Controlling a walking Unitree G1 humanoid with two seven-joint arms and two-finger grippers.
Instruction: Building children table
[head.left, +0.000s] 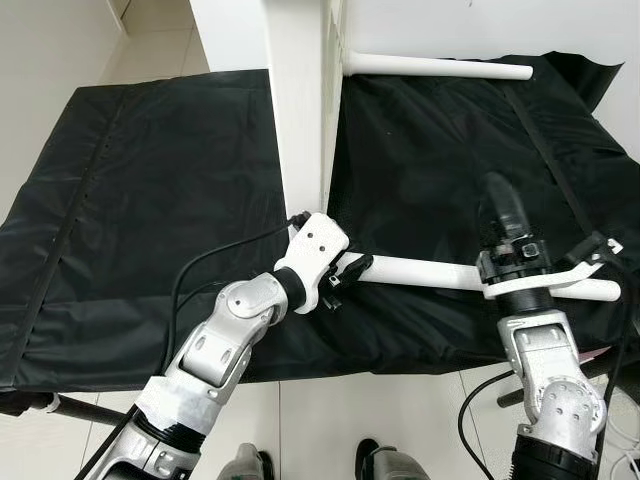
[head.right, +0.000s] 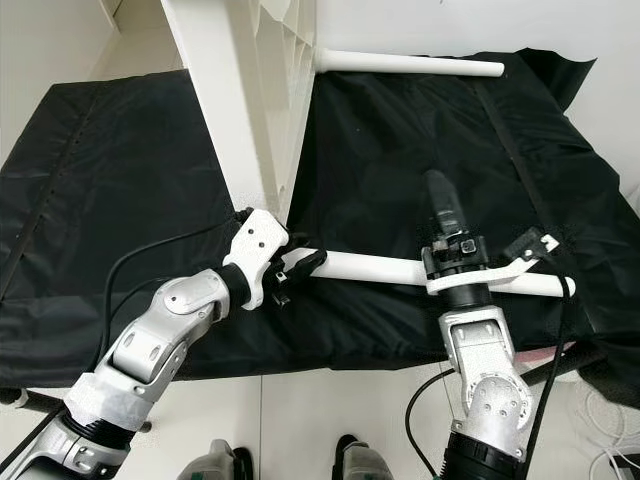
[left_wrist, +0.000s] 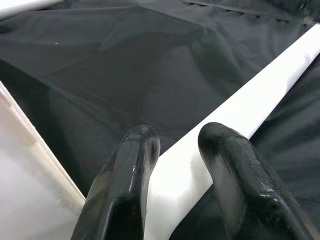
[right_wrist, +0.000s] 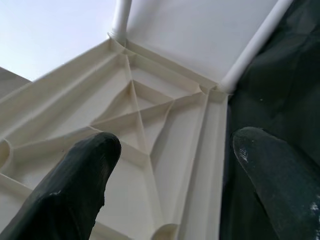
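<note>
1. Where the white tabletop (head.left: 297, 100) stood on edge at the upper centre of your head views, its top ran out of frame, so you could not see its full outline.
2. You saw only black cloth (head.left: 140, 220) under the work; whatever it was spread over stayed hidden, with pale floor (head.left: 330, 420) showing along the bottom edge.
3. Your right wrist view showed the tabletop's underside: white ribs crossing in triangles and a leg seated in a corner socket.
4. One white leg (head.left: 440, 67) stuck out sideways from the panel at upper right of the left eye view. A loose white leg (head.left: 430, 272) lay on the cloth at lower centre, near the panel's lower edge.
5. Your left gripper (head.left: 352, 268) reached in from lower left, its two fingers (left_wrist: 132, 170) open around the near end of the loose leg.
6. Your right gripper (head.left: 502, 205) pointed up from lower right above that leg, fingers (right_wrist: 85, 170) spread wide and holding nothing.
</note>
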